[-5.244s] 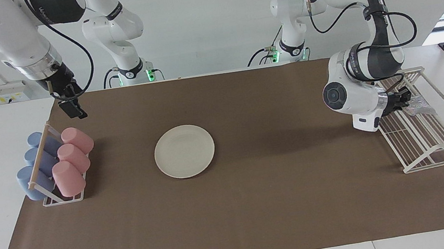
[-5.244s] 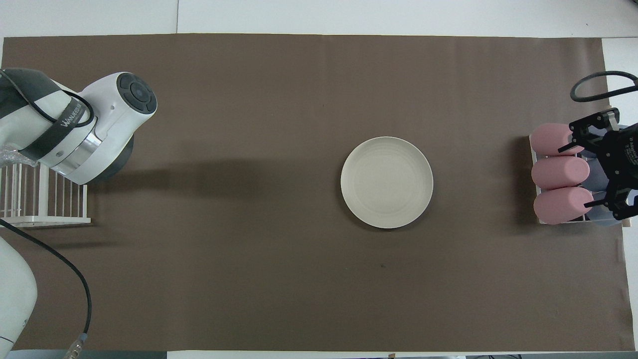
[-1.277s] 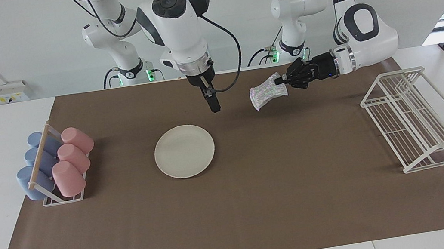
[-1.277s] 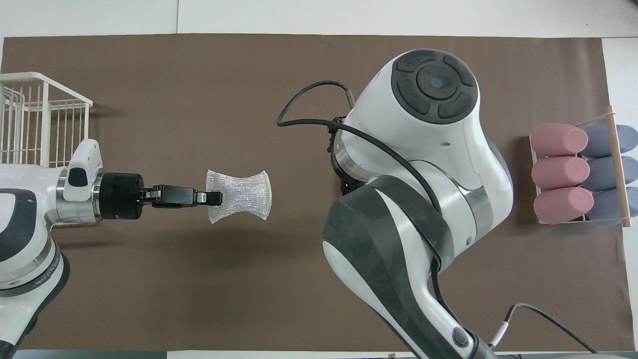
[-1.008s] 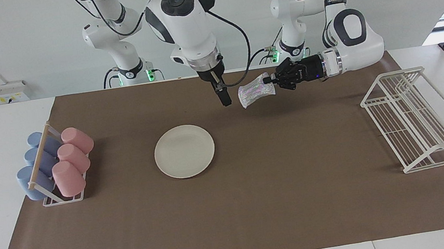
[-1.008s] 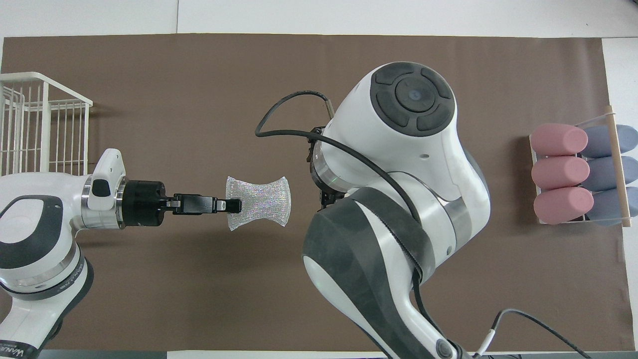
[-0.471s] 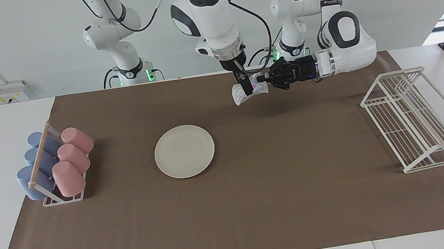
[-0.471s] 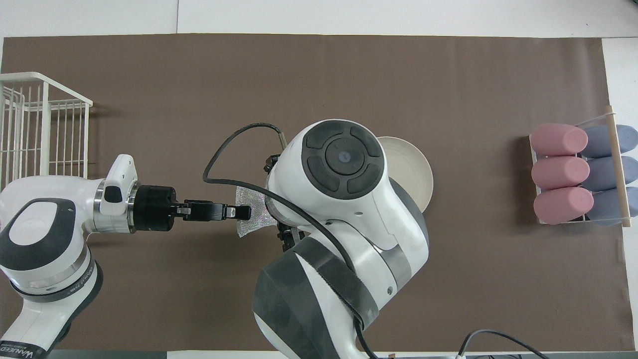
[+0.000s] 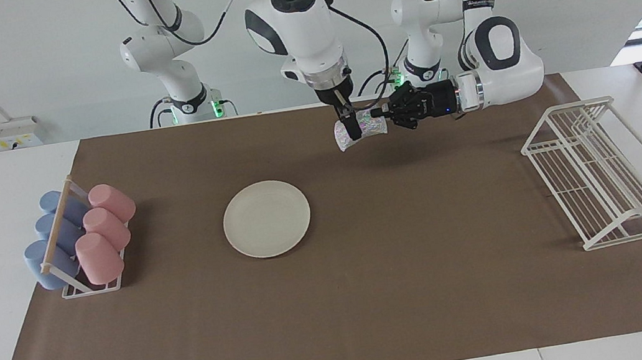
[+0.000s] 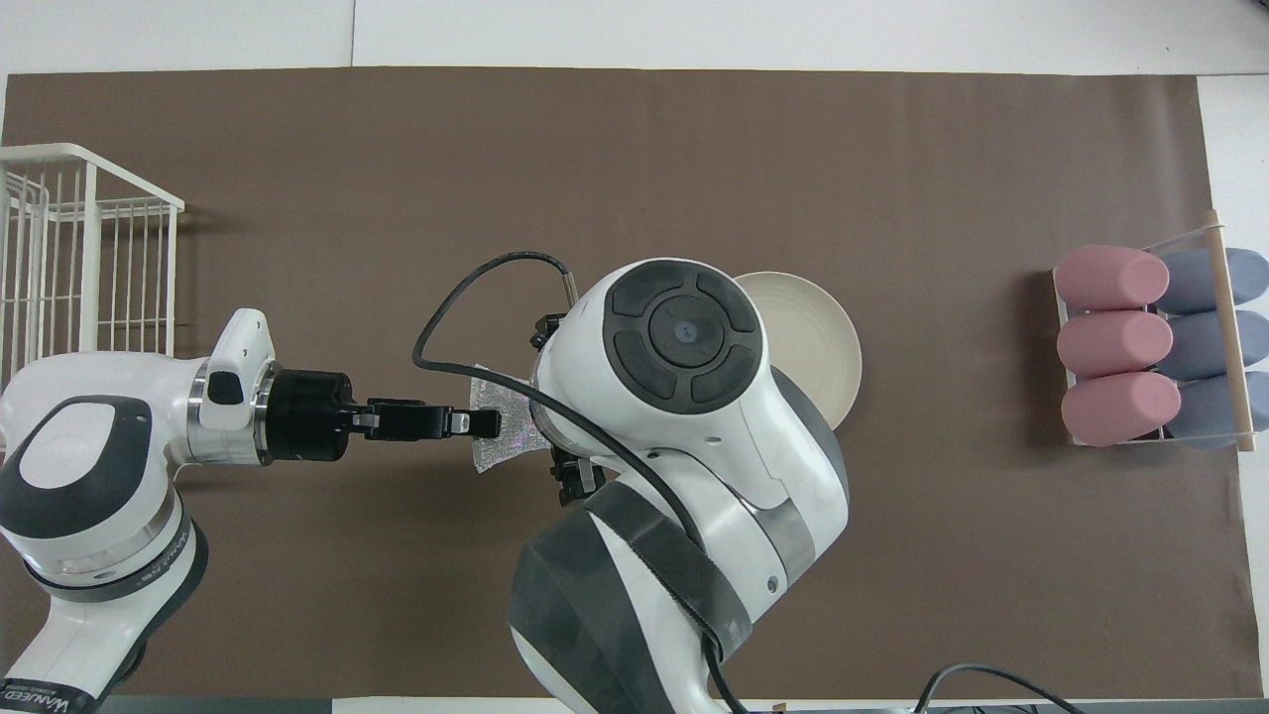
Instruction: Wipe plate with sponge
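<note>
Your right gripper [image 9: 355, 128] has come in from over the round cream-white plate [image 9: 266, 218] and now straddles the waist of the silvery mesh sponge [image 9: 359, 131]; whether it has clamped, you cannot tell. The left gripper [image 9: 379, 113] still pinches one end, so the handover looks imminent. The sponge hangs in the air, toward the left arm's end from the plate, its long axis running roughly level toward the plate.

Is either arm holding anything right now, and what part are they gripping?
The left gripper pinches the sponge by one short end, up over the mat. The right gripper is at its middle; whether it grips cannot be told.
</note>
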Robot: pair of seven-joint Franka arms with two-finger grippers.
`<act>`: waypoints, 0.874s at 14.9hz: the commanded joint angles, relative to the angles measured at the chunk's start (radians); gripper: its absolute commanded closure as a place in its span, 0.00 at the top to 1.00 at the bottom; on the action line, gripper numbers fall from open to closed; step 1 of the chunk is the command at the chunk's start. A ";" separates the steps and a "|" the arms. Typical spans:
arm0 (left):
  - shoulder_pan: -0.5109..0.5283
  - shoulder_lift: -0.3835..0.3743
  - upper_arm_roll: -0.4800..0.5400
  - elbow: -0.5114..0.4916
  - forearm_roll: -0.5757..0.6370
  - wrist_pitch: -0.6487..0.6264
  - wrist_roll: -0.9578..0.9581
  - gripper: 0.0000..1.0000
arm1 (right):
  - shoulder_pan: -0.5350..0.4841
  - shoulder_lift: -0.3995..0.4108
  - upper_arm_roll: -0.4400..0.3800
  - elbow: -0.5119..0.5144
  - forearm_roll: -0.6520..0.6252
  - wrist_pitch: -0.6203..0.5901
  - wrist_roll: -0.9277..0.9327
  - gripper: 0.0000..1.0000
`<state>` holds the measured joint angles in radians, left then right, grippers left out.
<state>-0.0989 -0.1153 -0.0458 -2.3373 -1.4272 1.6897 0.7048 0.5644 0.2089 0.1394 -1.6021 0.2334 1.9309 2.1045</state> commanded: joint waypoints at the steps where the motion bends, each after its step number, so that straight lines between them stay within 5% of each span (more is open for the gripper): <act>1: -0.007 -0.026 0.012 -0.036 -0.022 -0.016 0.024 0.00 | -0.008 -0.028 0.003 -0.039 0.023 0.029 0.025 0.97; 9: -0.007 -0.026 0.012 -0.036 -0.022 -0.027 0.024 0.00 | -0.005 -0.031 0.005 -0.053 0.023 0.059 0.023 0.93; 12: -0.008 -0.026 0.012 -0.036 -0.022 -0.028 0.024 0.00 | 0.028 -0.046 0.003 -0.087 0.026 0.063 0.038 0.66; 13: -0.008 -0.026 0.012 -0.036 -0.022 -0.028 0.024 0.00 | 0.028 -0.052 0.003 -0.097 0.027 0.085 0.051 0.49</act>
<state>-0.0989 -0.1153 -0.0446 -2.3409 -1.4275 1.6719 0.7068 0.5810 0.2009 0.1417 -1.6336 0.2361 1.9697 2.1202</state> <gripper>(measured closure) 0.956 0.207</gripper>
